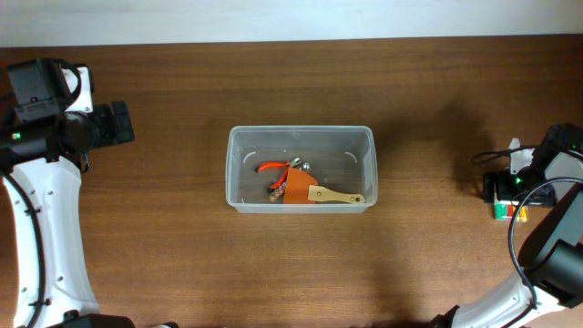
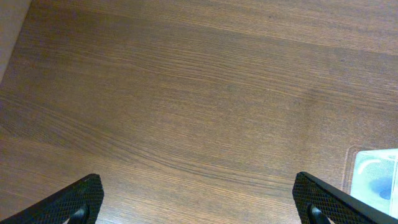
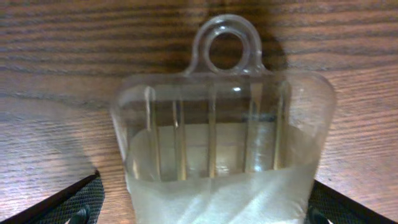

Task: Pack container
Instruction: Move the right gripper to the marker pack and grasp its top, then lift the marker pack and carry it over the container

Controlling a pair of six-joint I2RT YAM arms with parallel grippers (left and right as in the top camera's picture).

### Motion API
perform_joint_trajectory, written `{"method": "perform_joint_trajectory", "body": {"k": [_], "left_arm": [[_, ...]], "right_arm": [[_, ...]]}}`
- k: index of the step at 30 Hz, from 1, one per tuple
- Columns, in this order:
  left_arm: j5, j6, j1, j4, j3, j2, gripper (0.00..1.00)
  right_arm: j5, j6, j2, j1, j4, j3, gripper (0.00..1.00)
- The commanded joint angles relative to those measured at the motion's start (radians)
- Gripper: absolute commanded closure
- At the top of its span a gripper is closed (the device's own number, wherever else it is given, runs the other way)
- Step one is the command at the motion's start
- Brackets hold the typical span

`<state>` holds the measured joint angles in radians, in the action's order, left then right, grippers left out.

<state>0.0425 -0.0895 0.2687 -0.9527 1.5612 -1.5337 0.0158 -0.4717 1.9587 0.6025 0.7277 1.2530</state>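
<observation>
The clear container [image 1: 239, 173] stands mid-table and holds orange-handled pliers [image 1: 271, 167], an orange piece [image 1: 298, 189] and a wooden-handled tool [image 1: 337, 195]. A corner of the container shows in the left wrist view [image 2: 373, 177]. My left gripper [image 1: 117, 125] is at the far left, open and empty over bare wood [image 2: 199, 208]. My right gripper [image 1: 506, 185] is at the far right, open, with its fingers on either side of a small clear pack of markers [image 1: 506, 210]. The pack and its hang loop fill the right wrist view [image 3: 224, 143], between the fingers [image 3: 205, 214].
The wooden table's far edge meets a pale wall [image 1: 291, 18]. Cables run along the right arm [image 1: 528, 228]. The left arm's white link [image 1: 55, 237] stands along the left side.
</observation>
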Motion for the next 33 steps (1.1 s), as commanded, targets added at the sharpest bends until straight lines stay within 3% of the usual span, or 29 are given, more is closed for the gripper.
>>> {"method": "perform_joint_trajectory", "body": {"k": [1, 12, 15, 19, 33], "left_arm": [[0.01, -0.017, -0.002, 0.002, -0.008, 0.011, 0.01], [0.006, -0.017, -0.002, 0.002, -0.008, 0.011, 0.01], [0.006, -0.017, -0.002, 0.002, -0.008, 0.011, 0.01], [0.006, -0.017, -0.002, 0.002, -0.008, 0.011, 0.01], [0.007, -0.017, -0.013, 0.002, -0.008, 0.011, 0.01]], "right_arm": [[-0.039, -0.003, 0.04, 0.001, -0.003, -0.004, 0.01], [-0.038, 0.002, 0.04, 0.001, 0.01, -0.004, 0.0], [-0.038, 0.001, 0.04, 0.001, 0.012, -0.004, 0.09], [-0.039, 0.002, 0.04, 0.001, 0.012, -0.004, 0.32], [-0.039, 0.002, 0.04, 0.001, 0.012, -0.004, 0.33]]}}
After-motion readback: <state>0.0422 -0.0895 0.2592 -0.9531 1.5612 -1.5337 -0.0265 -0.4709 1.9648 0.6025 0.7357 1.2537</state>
